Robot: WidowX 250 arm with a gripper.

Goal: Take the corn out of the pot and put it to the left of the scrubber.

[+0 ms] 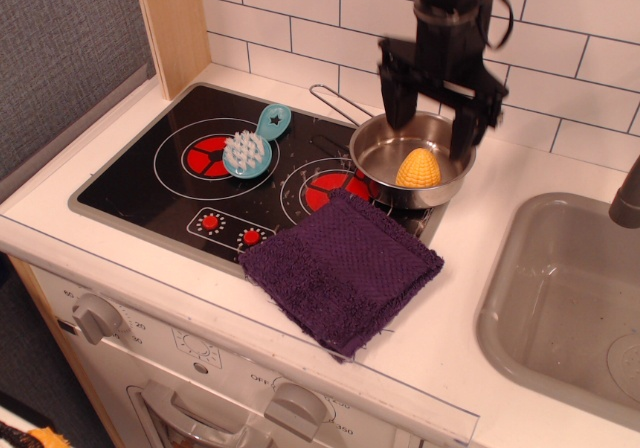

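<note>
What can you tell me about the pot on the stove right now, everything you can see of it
The pot is a shiny, shallow, round steel-looking pan with a long thin wire handle running back-left. It sits upright on the black cooktop, over the right burner. The yellow corn stands inside, toward the right. The purple cloth lies just in front, at its front edge. The open gripper hovers above, not touching it.

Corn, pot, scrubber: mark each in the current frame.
corn (417,168), main camera view, middle of its yellow body
pot (372,150), main camera view, bare inner wall left of the corn
scrubber (245,151), main camera view, white bristle head
</note>
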